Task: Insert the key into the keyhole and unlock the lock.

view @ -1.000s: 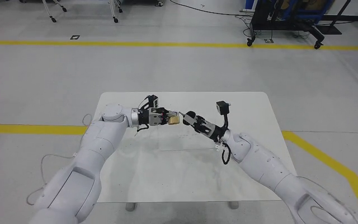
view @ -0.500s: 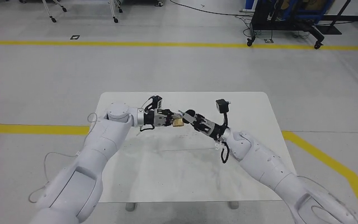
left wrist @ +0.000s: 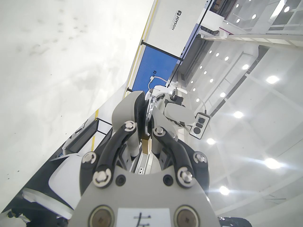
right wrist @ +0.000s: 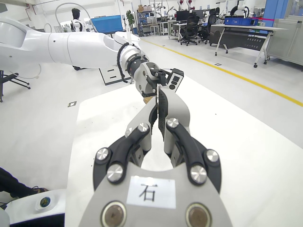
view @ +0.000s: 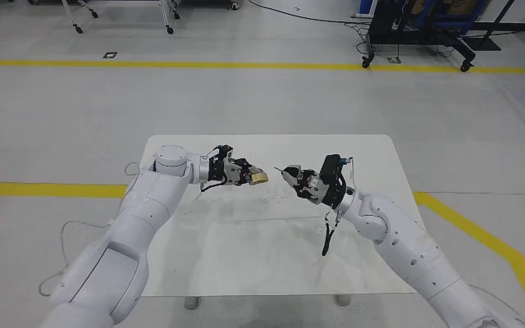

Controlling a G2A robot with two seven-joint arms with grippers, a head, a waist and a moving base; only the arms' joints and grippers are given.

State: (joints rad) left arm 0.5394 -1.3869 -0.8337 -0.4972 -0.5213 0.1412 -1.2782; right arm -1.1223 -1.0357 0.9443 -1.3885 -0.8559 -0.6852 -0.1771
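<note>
Found in the top view the left gripper [view: 244, 175] clenched on the lock [view: 257, 177], the brass body held above the far half of the table [view: 246, 254]. Found the right gripper [view: 289, 174] facing it and grasping the key [view: 282, 171], tip aimed toward the lock but apart from it, with a plain gap between. Confirmed in the left wrist view both fingers [left wrist: 127, 109] pinched on the silver shackle [left wrist: 150, 111], with the brass body sitting lower between the finger linkages. Confirmed in the right wrist view the fingers [right wrist: 175, 105] pressed flat together on the thin key, seen edge-on and jutting just past the fingertips. Noted beyond it the left gripper, with a corner of the brass lock showing beneath. Could not make out the keyhole.
</note>
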